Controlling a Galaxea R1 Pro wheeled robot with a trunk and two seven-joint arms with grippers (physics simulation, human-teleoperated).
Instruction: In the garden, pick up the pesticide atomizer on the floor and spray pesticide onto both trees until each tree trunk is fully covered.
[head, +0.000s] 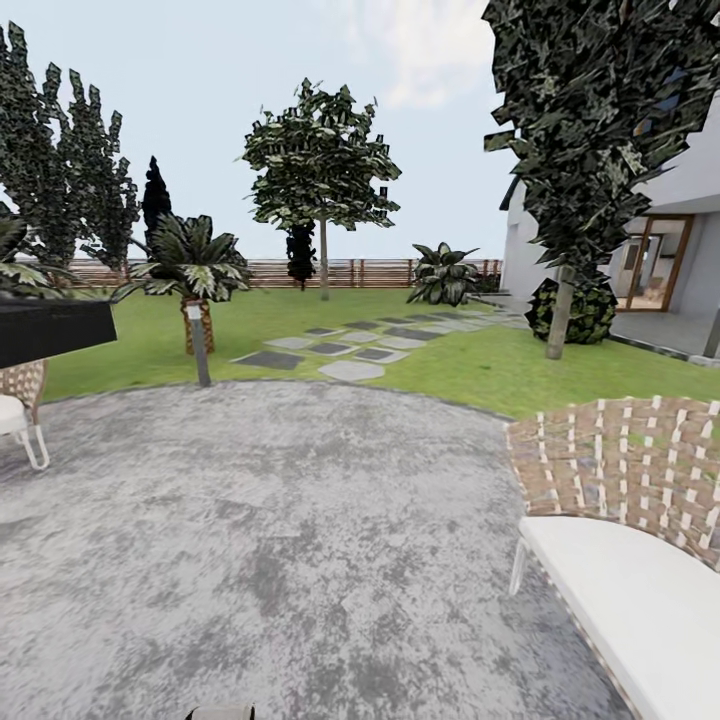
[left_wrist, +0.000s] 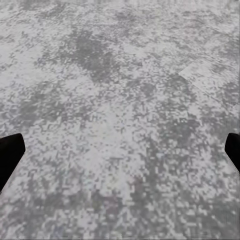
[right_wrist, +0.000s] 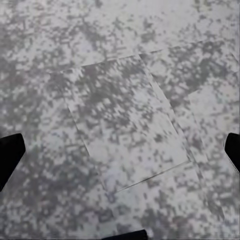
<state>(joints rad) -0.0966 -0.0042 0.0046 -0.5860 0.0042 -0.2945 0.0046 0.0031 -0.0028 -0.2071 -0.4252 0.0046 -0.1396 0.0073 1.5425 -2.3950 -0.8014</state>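
Note:
The pesticide atomizer is out of view. Across the garden lawn (head: 300, 320), a tree (head: 320, 165) with a green leaf crown rises on a bare grey tree trunk (head: 323, 262) near the fence. I stand on a grey mottled patio (head: 280, 540). My left gripper (left_wrist: 120, 155) hangs open over the bare paving, its dark fingertips (left_wrist: 10, 156) wide apart at the picture's edges. My right gripper (right_wrist: 120, 155) is open as well, over paving slabs with visible seams, with nothing between its fingers.
A woven chair with a white cushion (head: 625, 520) stands close on the right, another chair (head: 20, 405) and a black slab (head: 50, 330) on the left. A short palm (head: 195, 270), a lamp post (head: 200, 350), stepping stones (head: 350, 350), dark conifers (head: 590, 140), a house (head: 670, 260).

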